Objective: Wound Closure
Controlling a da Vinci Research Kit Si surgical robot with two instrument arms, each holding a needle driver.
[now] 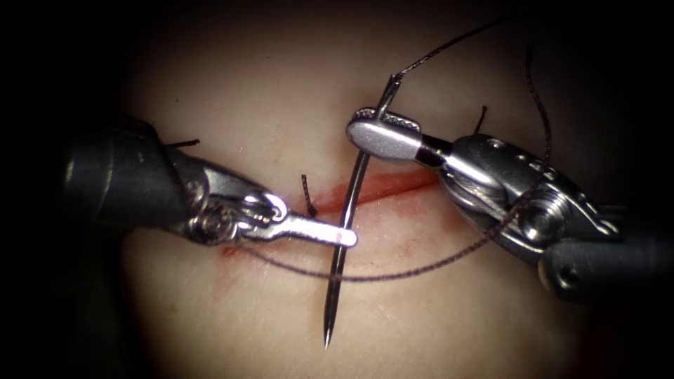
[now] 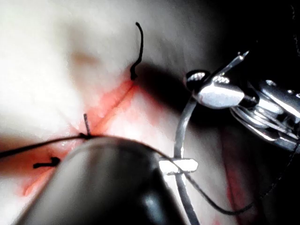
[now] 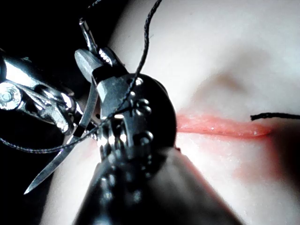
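The curved needle (image 1: 335, 281) stands free above the tissue (image 1: 267, 91), with its point low on the near side of the cut (image 1: 393, 184). My right tool (image 1: 382, 130) is shut on the needle close to its tail. My left tool (image 1: 344, 237) is shut on the needle near the middle of its curve. Thread (image 1: 421, 269) leaves the tail, loops over the right tool's wrist and runs left and over the left tool. The left wrist view shows the needle (image 2: 180, 126) crossing my left tool's jaws (image 2: 180, 165). The needle's point (image 3: 35, 187) shows in the right wrist view.
Short cut ends of thread stick up beside the cut (image 1: 307, 195), behind the right tool (image 1: 481, 118) and by the left tool's shaft (image 1: 184, 143). Red fluid (image 1: 232, 251) stains the tissue along the cut. Beyond the lit tissue all is dark.
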